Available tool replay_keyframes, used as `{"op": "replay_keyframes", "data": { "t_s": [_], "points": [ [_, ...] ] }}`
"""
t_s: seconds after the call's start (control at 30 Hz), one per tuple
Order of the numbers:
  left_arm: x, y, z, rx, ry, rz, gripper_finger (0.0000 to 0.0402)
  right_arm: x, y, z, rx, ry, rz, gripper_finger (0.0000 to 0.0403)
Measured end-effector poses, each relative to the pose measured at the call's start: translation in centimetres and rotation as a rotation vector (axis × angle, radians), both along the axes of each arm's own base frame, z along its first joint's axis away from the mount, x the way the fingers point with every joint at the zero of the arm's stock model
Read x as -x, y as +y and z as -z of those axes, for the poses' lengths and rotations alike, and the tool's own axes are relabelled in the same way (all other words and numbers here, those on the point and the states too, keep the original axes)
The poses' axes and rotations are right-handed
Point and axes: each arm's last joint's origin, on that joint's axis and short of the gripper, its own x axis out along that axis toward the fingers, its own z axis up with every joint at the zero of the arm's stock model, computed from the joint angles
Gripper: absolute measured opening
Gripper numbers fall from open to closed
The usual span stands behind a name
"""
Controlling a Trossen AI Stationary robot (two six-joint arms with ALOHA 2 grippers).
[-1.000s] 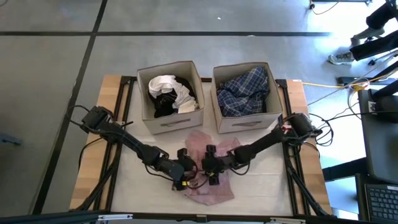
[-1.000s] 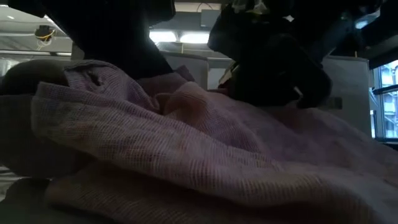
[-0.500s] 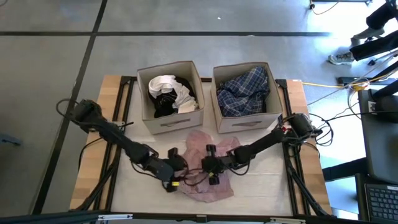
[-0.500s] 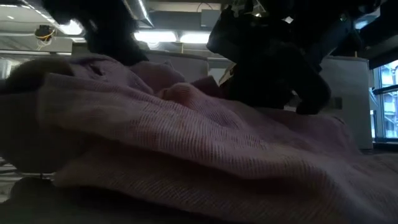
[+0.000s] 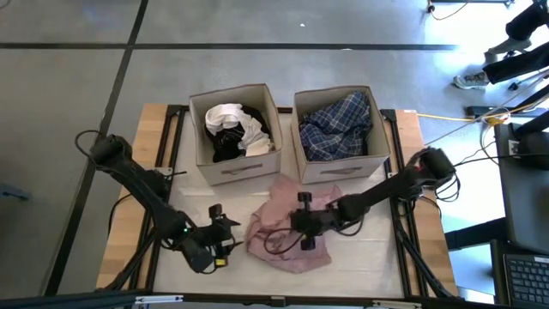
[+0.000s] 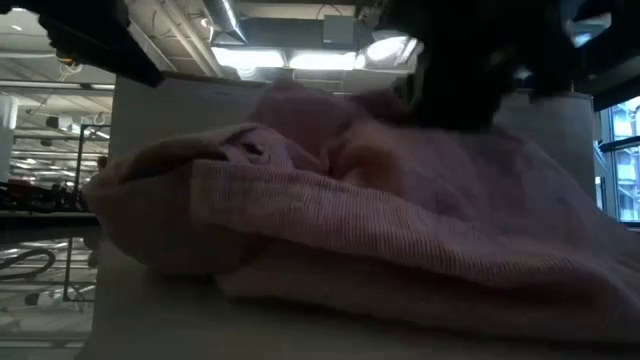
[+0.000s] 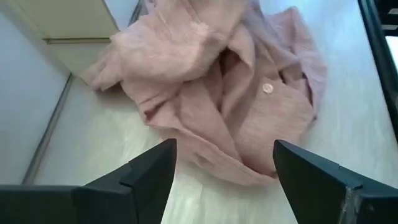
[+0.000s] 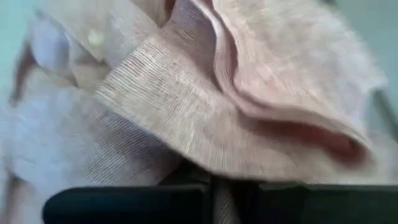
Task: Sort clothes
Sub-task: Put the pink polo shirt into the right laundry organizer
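Most of the sorting looks done: black and white garments (image 5: 233,129) fill the left beige fabric box (image 5: 236,168), and the blue-plaid shirt (image 5: 336,124) lies in the right beige fabric box (image 5: 340,169). What's left is the crumpled dusty-pink woven shirt (image 5: 287,227), lying on the bench (image 5: 377,257) just in front of the two boxes. My right hand (image 5: 302,230) is pressed together, pinching a fold of it near the middle. My left hand (image 5: 220,243) waits beside it, fingers spread, holding nothing. The shirt is bunched, its long axis running roughly from the boxes toward the bench's front edge.
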Motion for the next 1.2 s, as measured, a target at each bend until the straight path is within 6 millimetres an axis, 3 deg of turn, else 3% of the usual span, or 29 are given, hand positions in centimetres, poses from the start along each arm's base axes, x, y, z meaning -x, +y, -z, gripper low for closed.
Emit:
{"op": "replay_keyframes", "data": {
  "t_s": [0.33,0.8,1.0,1.2],
  "points": [
    [1.4,0.1,1.8,0.038,-0.004,-0.058,0.0257,3.2,-1.7,-9.4,-0.063,-0.254,0.020,0.0024],
    [1.8,0.0,2.1,0.055,-0.029,-0.087,0.0257,5.3,-3.2,-23.9,0.182,-0.532,0.099,0.0025],
    [1.7,0.1,2.0,0.046,-0.055,-0.110,0.0257,6.2,-4.3,-27.9,0.345,-0.607,0.217,0.0026],
    [1.7,0.1,2.0,0.059,-0.061,-0.122,0.0257,6.2,-8.1,-29.8,0.479,-0.565,0.388,0.0028]
  ]
}}
